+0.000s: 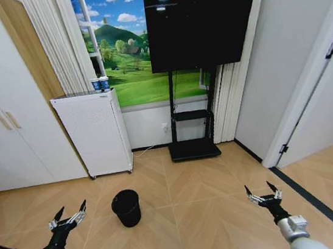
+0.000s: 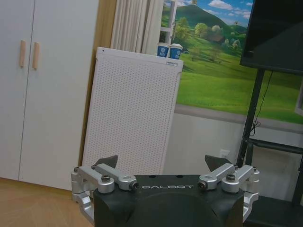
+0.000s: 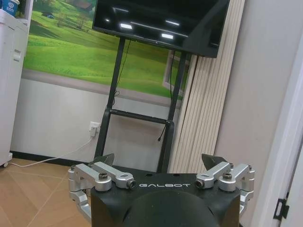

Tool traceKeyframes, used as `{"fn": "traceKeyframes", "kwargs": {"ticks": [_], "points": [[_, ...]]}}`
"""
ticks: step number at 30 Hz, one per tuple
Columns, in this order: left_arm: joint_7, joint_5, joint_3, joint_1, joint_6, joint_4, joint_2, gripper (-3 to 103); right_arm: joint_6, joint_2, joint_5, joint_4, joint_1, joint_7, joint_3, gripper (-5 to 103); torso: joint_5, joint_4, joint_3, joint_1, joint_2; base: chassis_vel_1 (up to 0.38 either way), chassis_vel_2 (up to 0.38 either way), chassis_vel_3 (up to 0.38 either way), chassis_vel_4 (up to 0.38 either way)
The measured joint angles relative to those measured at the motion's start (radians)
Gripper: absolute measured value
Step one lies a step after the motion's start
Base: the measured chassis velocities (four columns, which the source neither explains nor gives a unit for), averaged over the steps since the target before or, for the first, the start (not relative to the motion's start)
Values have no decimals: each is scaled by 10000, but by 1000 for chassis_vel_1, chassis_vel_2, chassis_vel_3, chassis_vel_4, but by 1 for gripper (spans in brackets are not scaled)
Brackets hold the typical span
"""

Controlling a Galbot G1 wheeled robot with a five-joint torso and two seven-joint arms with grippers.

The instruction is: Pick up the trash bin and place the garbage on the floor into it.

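Black mesh trash bin [image 1: 126, 207] upright on the wooden floor [image 1: 191, 219], just in front of the white cabinet [image 1: 94, 133]. Left gripper [image 1: 68, 215] beside the bin, fingers spread, holding nothing. Right gripper [image 1: 263, 194] well apart, also spread and empty.

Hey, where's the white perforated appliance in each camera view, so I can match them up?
Head view: the white appliance stands left of centre against the wall, beside the curtain.
Left wrist view: it stands between the wardrobe doors and the TV stand.
Right wrist view: a strip of it shows at the picture's edge.
Shared landmark: the black TV.
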State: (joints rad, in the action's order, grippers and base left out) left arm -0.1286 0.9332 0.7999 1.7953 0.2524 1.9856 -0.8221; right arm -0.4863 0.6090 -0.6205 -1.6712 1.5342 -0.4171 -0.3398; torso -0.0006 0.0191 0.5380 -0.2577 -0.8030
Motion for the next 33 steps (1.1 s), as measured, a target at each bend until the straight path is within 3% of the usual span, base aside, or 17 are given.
{"fn": "traceKeyframes", "kwargs": {"ticks": [1, 2, 4, 5, 7, 9, 10, 12, 13, 16, 19, 21, 22, 26, 33], "points": [[0, 0, 0, 0, 0, 0, 0, 100, 0, 0, 0, 0, 0, 0, 0, 100, 0, 0, 0, 0, 0, 285, -246, -300, 292], [1, -12, -6, -1, 2, 0, -23, 100, 2, -21, -33, 6, -18, 0, 5, 100, 23, 0, 1, -2, 4, 250, -250, -226, 278], [-1, -22, -9, 1, 5, 5, -60, 100, 3, -53, -69, 6, -36, 4, 4, 100, 12, 1, 1, -2, 5, 209, -250, -202, 245], [-3, -40, -14, 31, 5, 16, -106, 100, 1, -87, -138, 2, -58, 17, -2, 100, -13, -1, 1, -6, 8, 194, -263, -202, 256], [-4, -87, -6, 81, 6, 69, -174, 100, -4, -103, -167, 28, -131, 65, 8, 100, 24, -5, 3, -9, 12, 230, -332, -215, 364], [-4, -108, 18, 116, 14, 93, -205, 100, -9, -112, -178, 53, -182, 70, 37, 100, 23, -1, 2, -8, 12, 217, -364, -232, 413], [-3, -140, 23, 166, 21, 104, -248, 100, -13, -157, -225, 70, -248, 70, 70, 100, -13, 7, -1, -7, 10, 196, -425, -233, 405], [0, -172, 28, 198, 26, 116, -288, 100, -25, -194, -245, 94, -319, 69, 96, 100, -9, 3, -1, -7, 11, 196, -441, -220, 405], [0, -192, 63, 227, 53, 141, -340, 100, -57, -205, -253, 110, -367, 69, 129, 100, 24, 3, -3, -3, 11, 194, -457, -138, 451], [6, -143, 74, 345, 28, 233, -466, 100, -122, -218, -187, 111, -404, 37, 125, 100, -7, 0, -7, 3, 8, 144, -431, -127, 426], [-8, -140, 83, 408, -44, 294, -532, 100, -94, -186, -133, 53, -402, -83, 120, 100, 11, -5, -8, 6, 7, 85, -280, -64, 376], [5, -219, 75, 439, -52, 315, -572, 100, -50, -168, -75, -35, -361, -159, 88, 100, 16, 4, -7, 5, 7, 6, -131, -16, 265], [68, -366, 51, 481, -63, 323, -592, 100, -44, -140, 23, -83, -331, -200, 62, 100, 6, 11, -5, 3, 10, -13, -131, 34, 8], [142, -378, 52, 593, -148, 615, -577, 100, -20, -171, 57, -350, -327, -221, -67, 100, 10, -6, -3, -3, 14, -31, -40, 47, -9], [-126, -133, 401, 714, -188, 1011, -207, 100, 107, -537, -255, -836, -369, -349, -355, 100, 4, 2, -2, -7, 15, -2, 51, -12, -56]]}}
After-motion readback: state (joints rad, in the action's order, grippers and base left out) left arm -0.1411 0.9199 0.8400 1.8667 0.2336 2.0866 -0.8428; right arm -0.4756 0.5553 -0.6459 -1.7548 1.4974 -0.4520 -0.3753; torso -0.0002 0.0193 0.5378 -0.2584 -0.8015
